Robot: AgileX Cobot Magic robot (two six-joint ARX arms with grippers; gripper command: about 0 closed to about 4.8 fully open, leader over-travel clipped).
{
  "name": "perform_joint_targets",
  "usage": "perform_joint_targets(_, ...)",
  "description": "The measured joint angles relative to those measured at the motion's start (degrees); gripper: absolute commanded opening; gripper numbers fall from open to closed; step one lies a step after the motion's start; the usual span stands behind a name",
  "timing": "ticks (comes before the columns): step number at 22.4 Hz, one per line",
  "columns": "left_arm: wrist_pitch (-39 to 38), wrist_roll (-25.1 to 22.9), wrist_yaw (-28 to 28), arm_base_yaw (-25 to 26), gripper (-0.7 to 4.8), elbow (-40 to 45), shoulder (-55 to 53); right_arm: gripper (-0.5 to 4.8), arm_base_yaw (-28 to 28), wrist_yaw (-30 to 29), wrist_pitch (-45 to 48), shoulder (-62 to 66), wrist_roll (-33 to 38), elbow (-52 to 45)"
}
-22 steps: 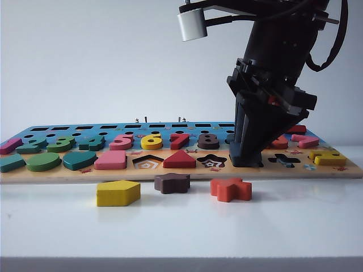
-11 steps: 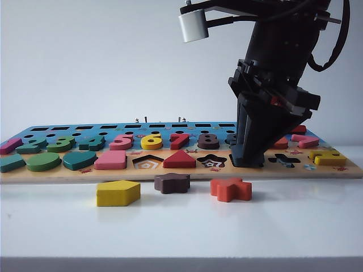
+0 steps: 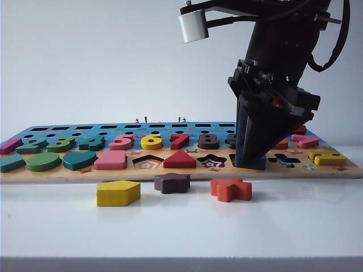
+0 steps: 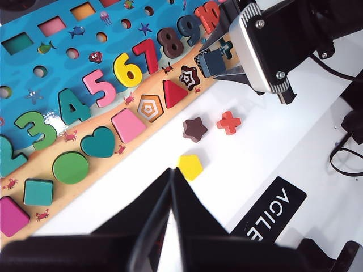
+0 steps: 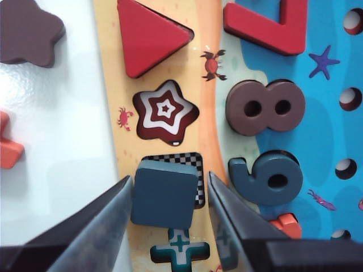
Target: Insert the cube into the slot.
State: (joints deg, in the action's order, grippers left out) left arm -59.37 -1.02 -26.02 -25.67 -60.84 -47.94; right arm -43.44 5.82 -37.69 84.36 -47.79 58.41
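The left gripper (image 4: 170, 187) hangs off the board over the white table (image 3: 181, 226), its black fingers pressed together on nothing. The right gripper (image 5: 170, 195) points steeply down at the board's front row, jaws parted beside the flat navy-grey square wooden cube (image 5: 164, 192); contact is unclear. The cube lies askew, half over the checkerboard square slot (image 5: 195, 170).

A yellow pentagon (image 3: 117, 192), brown flower (image 3: 172, 182) and orange cross (image 3: 231, 189) lie loose beside the puzzle board (image 3: 187, 171).
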Motion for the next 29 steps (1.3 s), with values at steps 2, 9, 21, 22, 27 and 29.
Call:
perform_joint_targets(2, 0.0, 0.0, 0.0, 0.0, 0.17, 0.0, 0.0, 2.43, 0.0, 0.0, 0.2, 0.0, 0.0, 0.0)
perform_joint_targets(9, 0.0, 0.0, 0.0, 0.0, 0.17, 0.0, 0.0, 2.43, 0.0, 0.0, 0.9, 0.0, 0.0, 0.0)
perform_joint_targets(21, 0.0, 0.0, 0.0, 0.0, 0.17, 0.0, 0.0, 2.43, 0.0, 0.0, 0.9, 0.0, 0.3, 0.0)
perform_joint_targets(22, 0.0, 0.0, 0.0, 0.0, 0.17, 0.0, 0.0, 2.43, 0.0, 0.0, 0.9, 0.0, 1.0, 0.0)
perform_joint_targets(27, 0.0, 0.0, 0.0, 0.0, 0.17, 0.0, 0.0, 2.43, 0.0, 0.0, 0.9, 0.0, 1.5, 0.0)
perform_joint_targets(29, 0.0, 0.0, 0.0, 0.0, 0.17, 0.0, 0.0, 2.43, 0.0, 0.0, 0.8, 0.0, 1.7, 0.0)
